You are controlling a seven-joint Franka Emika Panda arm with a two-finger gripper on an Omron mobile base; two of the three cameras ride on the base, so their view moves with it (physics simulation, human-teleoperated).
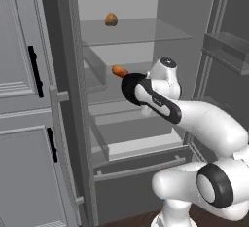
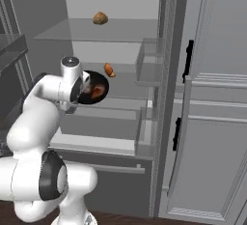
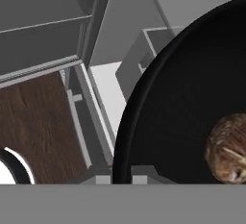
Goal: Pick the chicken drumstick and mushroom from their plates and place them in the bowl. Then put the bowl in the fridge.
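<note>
1. Nearest, in the hand view: gripper (image 3: 121, 180) at 6 o'clock, finger tips closed on the rim of the bowl (image 3: 182, 107), one tip on each side of the rim.
2. Inside that glossy navy-black bowl, at 3 o'clock in the hand view: a brown speckled lump, the chicken drumstick (image 3: 227, 150), cut off by the frame edge. Mushroom not made out.
3. In the right base view: bowl (image 2: 87, 81) held tilted, mouth turned toward the camera, at 9 o'clock of the frame, with the orange-brown drumstick (image 2: 97, 91) lying in it, just in front of the open fridge (image 2: 116, 122).
4. In the left base view: hand and bowl visible near the centre; the bowl is tilted, its black underside toward the camera.
5. Just beyond the bowl, at 1 o'clock from it in the right base view: a small orange piece (image 2: 109, 69) on the middle shelf, seen too in the left base view (image 1: 119, 71).
6. Below, toward 6 o'clock: pale drawers (image 1: 141, 143) partly pulled out.
7. Farthest, at 12 o'clock: a roundish orange-brown lump (image 2: 100, 18) on the upper glass shelf (image 2: 106, 30), also visible from the left (image 1: 111, 19).
8. At 9 o'clock in the hand view: dark wooden floor (image 3: 38, 122).
</note>
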